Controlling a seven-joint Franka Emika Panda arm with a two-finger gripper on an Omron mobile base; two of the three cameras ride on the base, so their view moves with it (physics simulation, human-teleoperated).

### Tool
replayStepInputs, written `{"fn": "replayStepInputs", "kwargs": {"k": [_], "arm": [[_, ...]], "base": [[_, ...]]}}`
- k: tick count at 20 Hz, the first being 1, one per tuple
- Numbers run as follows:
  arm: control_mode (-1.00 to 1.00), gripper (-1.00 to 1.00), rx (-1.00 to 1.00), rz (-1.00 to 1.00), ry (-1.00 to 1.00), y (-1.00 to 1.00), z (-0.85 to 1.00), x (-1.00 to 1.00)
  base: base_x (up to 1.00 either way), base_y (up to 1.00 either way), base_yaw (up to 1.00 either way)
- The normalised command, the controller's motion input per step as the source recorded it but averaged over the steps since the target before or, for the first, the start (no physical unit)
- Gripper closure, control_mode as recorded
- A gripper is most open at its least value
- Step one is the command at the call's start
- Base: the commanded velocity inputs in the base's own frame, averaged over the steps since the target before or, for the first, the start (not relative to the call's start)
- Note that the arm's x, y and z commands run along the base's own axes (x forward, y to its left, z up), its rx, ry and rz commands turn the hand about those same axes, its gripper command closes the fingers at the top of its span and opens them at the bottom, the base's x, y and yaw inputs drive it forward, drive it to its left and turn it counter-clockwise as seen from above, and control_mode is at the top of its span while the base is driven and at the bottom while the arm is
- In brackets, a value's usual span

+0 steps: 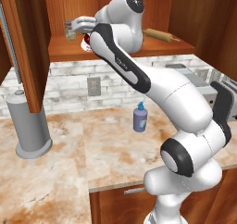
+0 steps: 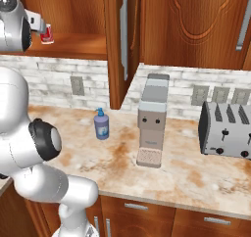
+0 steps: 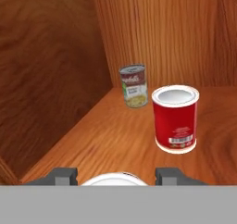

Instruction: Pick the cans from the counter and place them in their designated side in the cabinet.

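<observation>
Gripping a can (image 3: pixel 111 178) between its fingers, the claw (image 3: pixel 111 176) hovers over the cabinet shelf (image 3: pixel 111 135).

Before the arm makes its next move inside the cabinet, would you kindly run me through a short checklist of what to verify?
1. Pincer shut on a can, white top between the fingertips: ok.
2. Held can's identity: cannot tell.
3. Bright red can upright on the cabinet shelf: ok.
4. Greenish-labelled can upright near the back corner, apart from the bright red can: ok.
5. Bare shelf ahead of the pincer: not ok.
6. Held can resting on the shelf: cannot tell.
</observation>
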Motion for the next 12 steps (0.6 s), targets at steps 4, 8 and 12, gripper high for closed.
{"fn": "replayStepInputs", "kwargs": {"k": [4,8,12], "arm": [[-1.0,1.0,-0.02,0.0,0.05,0.12,-0.01,0.23],[-1.0,1.0,-0.02,0.0,0.04,0.11,0.0,0.25],[-1.0,1.0,-0.02,0.0,0.01,0.09,0.0,0.18]], "base": [[0.0,0.0,0.0],[0.0,0.0,0.0],[0.0,0.0,0.0]]}}
